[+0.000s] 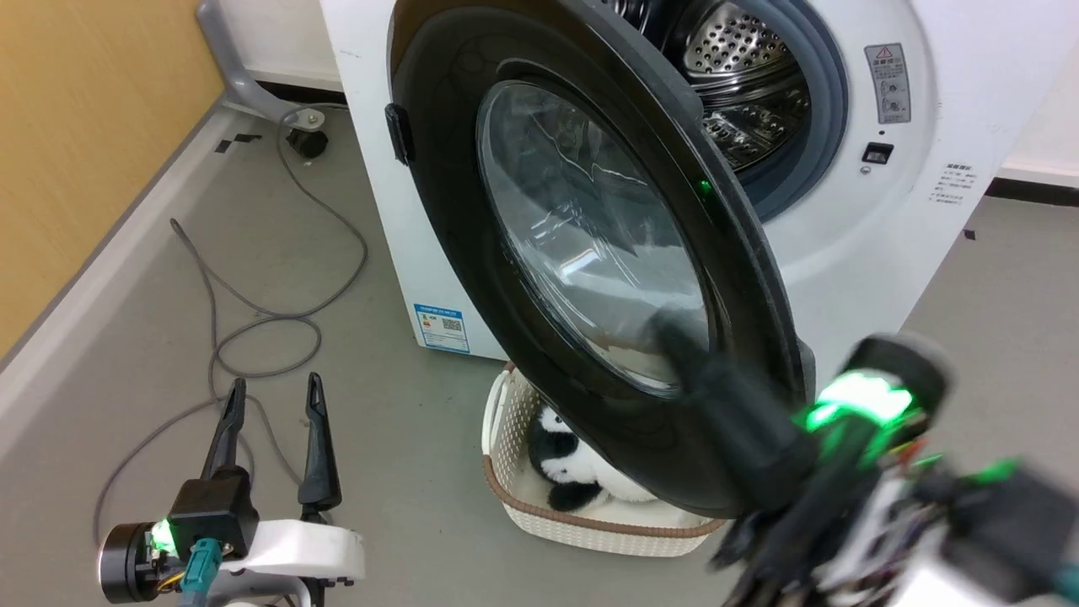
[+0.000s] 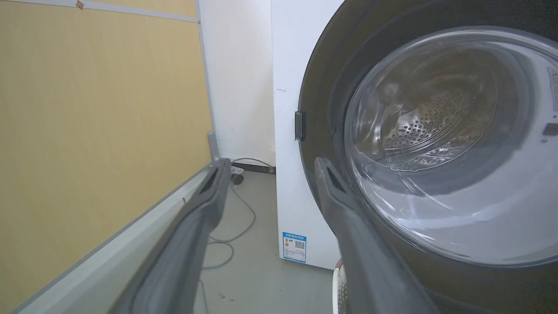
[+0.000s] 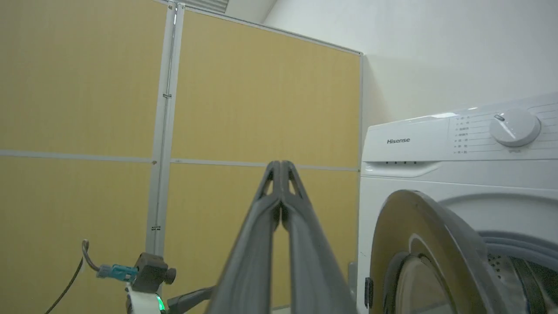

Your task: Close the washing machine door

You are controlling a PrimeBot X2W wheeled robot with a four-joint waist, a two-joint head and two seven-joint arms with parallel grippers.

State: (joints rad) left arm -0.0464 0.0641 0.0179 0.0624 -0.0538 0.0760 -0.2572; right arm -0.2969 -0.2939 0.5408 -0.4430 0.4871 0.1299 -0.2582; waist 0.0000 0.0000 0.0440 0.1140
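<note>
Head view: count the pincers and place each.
2. The left pincer is lower left, open above the floor; the right pincer, blurred, is lower right, in front of the washing machine door.

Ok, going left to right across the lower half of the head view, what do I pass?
Left claw, open → blue label on the washing machine → cream basket with the toy panda inside → right claw, blurred, in front of the washing machine door.
</note>
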